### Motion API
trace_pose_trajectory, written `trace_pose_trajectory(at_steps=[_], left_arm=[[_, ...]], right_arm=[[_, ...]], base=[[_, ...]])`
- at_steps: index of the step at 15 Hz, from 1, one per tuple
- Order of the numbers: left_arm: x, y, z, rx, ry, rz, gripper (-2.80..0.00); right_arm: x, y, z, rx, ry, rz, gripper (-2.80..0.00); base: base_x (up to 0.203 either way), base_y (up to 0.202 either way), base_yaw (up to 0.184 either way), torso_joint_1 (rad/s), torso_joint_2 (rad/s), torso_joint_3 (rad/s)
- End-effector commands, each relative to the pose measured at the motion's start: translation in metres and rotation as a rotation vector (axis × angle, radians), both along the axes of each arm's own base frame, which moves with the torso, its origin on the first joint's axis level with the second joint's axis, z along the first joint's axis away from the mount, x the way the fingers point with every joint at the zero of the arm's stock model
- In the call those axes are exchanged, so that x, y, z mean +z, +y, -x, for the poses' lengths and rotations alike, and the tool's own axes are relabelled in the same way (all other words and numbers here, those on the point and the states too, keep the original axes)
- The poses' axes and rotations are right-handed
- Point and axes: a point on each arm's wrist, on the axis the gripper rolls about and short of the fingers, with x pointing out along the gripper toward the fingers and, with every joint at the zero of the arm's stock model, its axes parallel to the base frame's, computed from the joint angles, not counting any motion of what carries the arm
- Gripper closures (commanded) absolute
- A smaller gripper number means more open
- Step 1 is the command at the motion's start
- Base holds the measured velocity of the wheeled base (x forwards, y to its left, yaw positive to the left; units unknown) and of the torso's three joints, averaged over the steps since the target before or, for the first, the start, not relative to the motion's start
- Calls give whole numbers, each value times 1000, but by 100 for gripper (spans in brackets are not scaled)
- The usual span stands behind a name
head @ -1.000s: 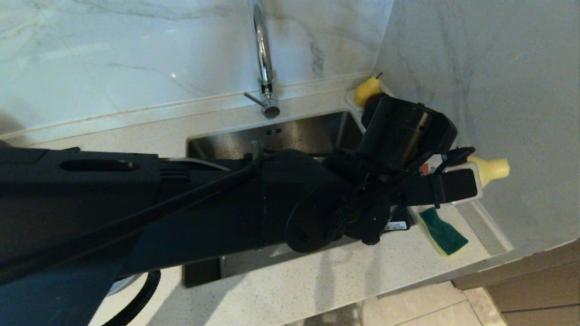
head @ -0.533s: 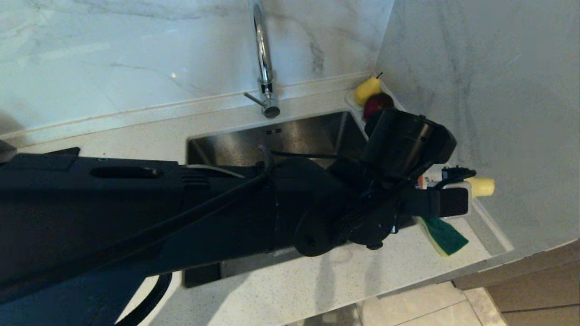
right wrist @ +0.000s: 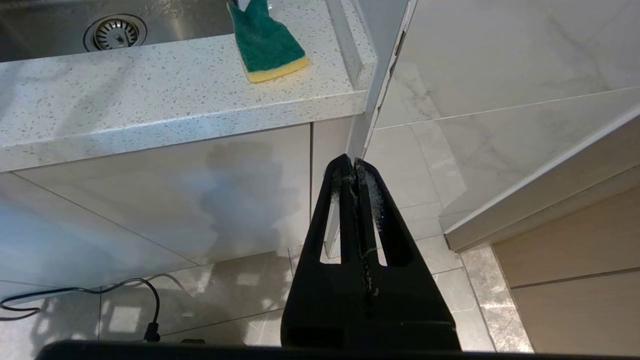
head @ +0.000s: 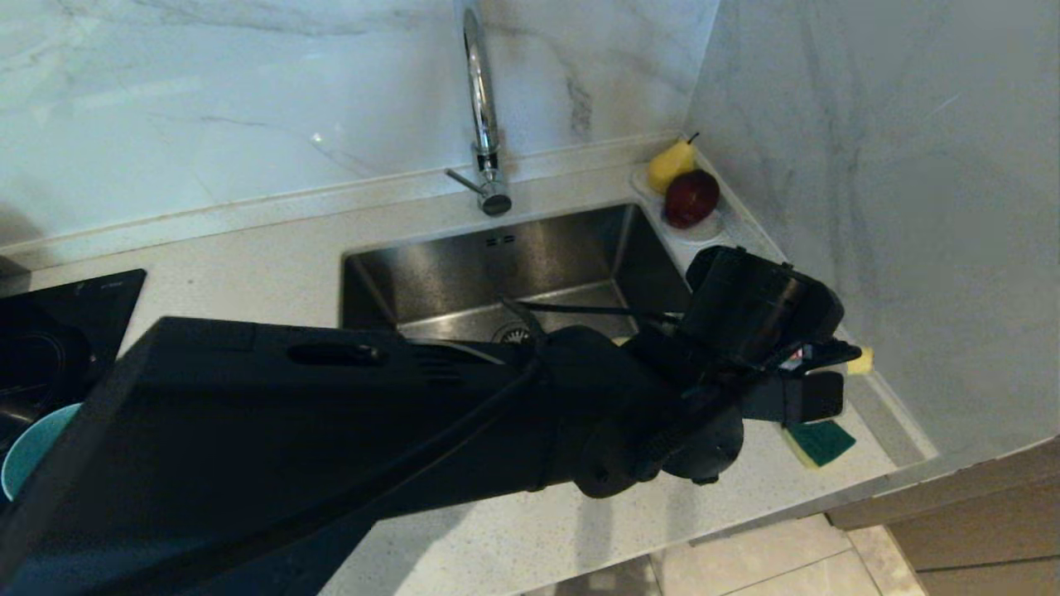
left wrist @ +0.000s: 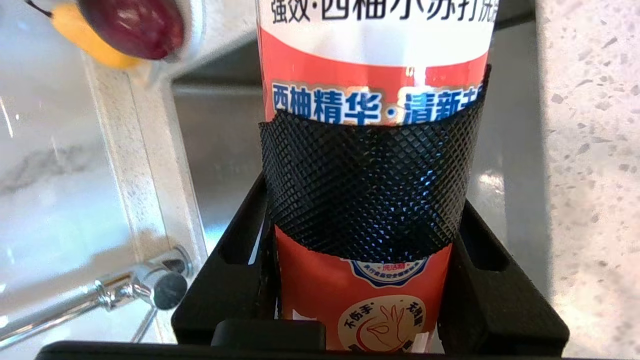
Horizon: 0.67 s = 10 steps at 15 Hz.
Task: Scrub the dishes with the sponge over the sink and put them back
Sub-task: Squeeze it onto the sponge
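Light: bright, cool daylight tone across the marble wall (head: 207, 99) and speckled surface (head: 580, 530).
Glare: hard highlights on the chrome tap (head: 480, 108); sheen on the detergent bottle (left wrist: 375, 60) label.
Shadows: soft arm shadow on the near surface; a dim patch on the cabinet front (right wrist: 240, 185).
Focus: fruit (left wrist: 130, 25) blurred in the left wrist view; bottle print sharp.

A yellow-capped bottle (head: 857, 361) is being held by the left claw (head: 816, 389) above the green-and-yellow rectangular sponge (head: 818, 442) on the speckled bench (head: 580, 530).
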Motion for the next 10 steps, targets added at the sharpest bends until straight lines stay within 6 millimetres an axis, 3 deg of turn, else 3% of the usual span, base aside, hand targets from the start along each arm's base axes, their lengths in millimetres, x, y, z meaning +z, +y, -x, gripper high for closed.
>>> trace_pose_trajectory(at_steps=[1,10], left_arm=[[-14,-8,0,4,0,-30,0],[-26,-10,5,78,-19,-94,0]], right_arm=[[0,0,0,1,-1,0,0],[0,0,0,1,-1,0,0]], base=[[0,0,0,0,0,0],[0,0,0,0,0,0]])
